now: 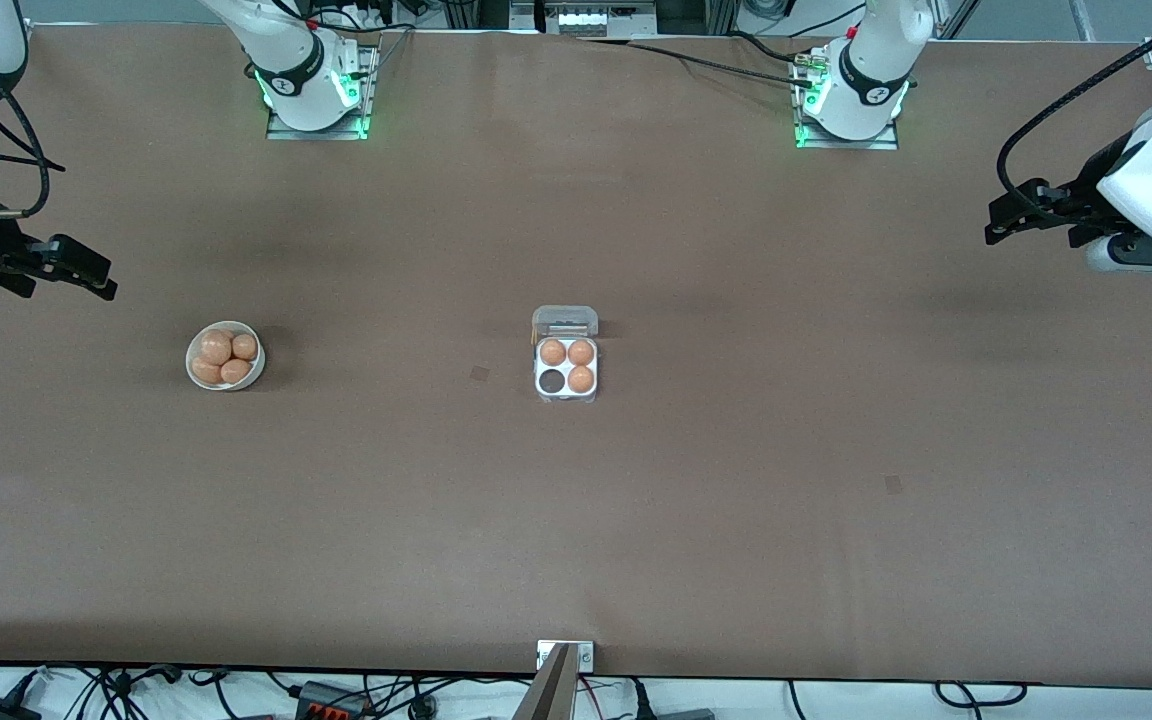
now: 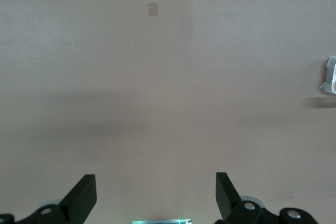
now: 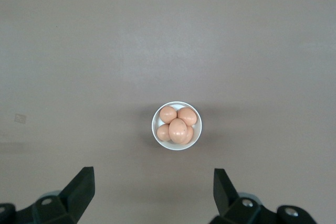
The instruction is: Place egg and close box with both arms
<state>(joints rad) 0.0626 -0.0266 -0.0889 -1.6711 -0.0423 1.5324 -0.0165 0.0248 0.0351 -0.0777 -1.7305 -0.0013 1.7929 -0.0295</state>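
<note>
On the brown worktop (image 1: pixel 576 520) stands one small square egg carton (image 1: pixel 566 369), a white tray with four cells and a clear plastic lid (image 1: pixel 564 321) on a hinge. The lid is open and stands up at the edge of the tray that is farther from the front camera. Three brown eggs (image 1: pixel 567 361) lie in three of the cells; the fourth cell (image 1: pixel 552 381), one of the two nearer to the front camera, is dark and holds no egg. The carton is about in the middle of the worktop.

Toward the right arm's end of the worktop, well apart from the carton, there is one round white bowl (image 1: pixel 225 355). It holds five brown eggs, touching each other.

The right end effector (image 3: pixel 153 190) hangs in the air over the worktop near the bowl, with its two black fingers (image 3: pixel 80 189) spread wide and nothing between them. The left end effector (image 2: pixel 156 195) hangs over the bare worktop at the left arm's end, its two fingers also spread wide and holding nothing. In the left wrist view only a small part of the carton shows at the border.
</note>
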